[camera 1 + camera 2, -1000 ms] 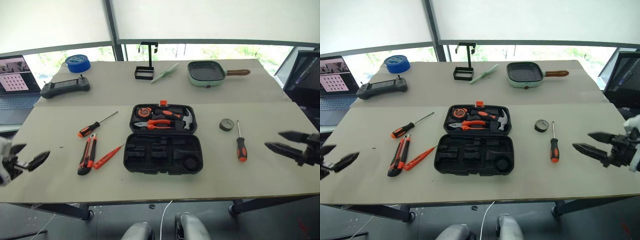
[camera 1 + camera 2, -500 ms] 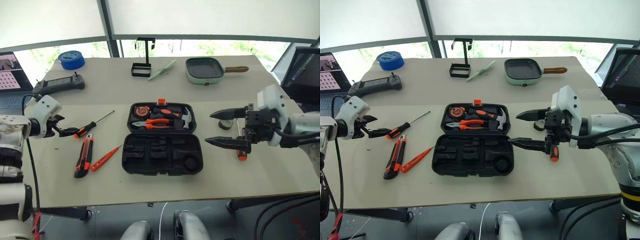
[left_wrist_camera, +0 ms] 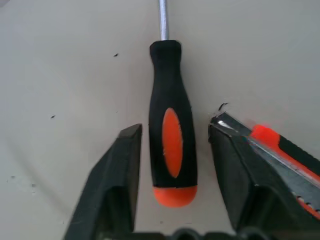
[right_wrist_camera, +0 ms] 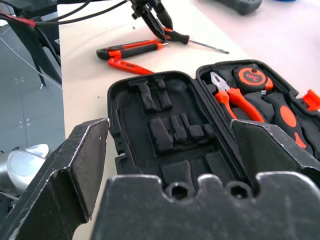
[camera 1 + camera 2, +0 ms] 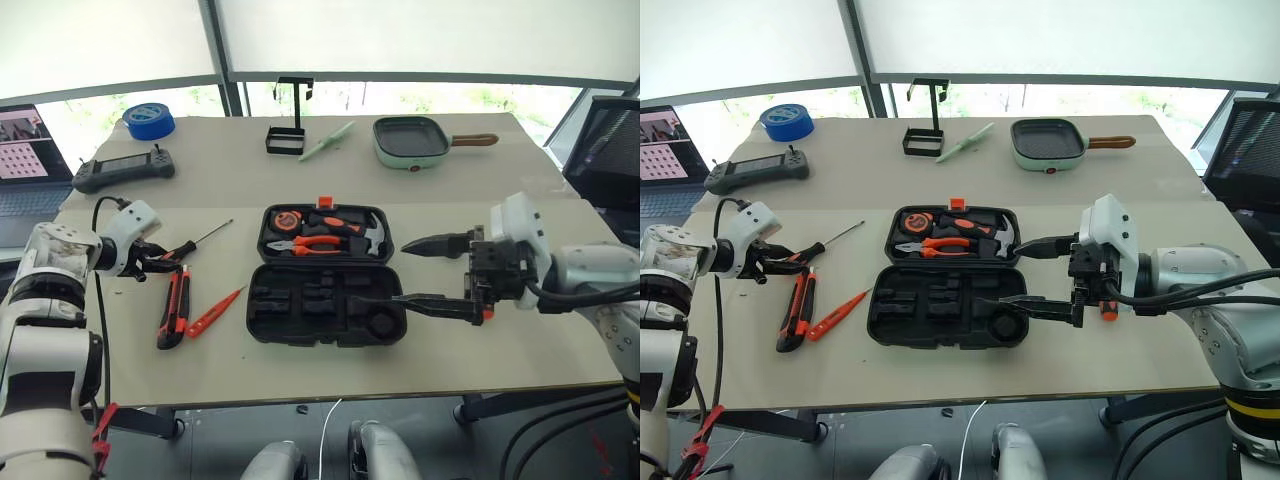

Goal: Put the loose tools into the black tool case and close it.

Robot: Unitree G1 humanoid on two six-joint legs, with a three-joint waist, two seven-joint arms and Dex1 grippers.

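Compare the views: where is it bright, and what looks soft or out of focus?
Left eye view: windows blown out white, table evenly lit with faint shadows. Left wrist view: screwdriver sharp, soft shadow beside it. Right wrist view: case sharp, the near gripper slightly soft.

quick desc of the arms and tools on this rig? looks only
Both arms have glossy white rounded shells with dark joints. The left arm carries a black cable looping along it and a red tie near the bottom. The right arm has black cables running back from the wrist. Left tool and right tool: two black, tapered, pointed fingers each.
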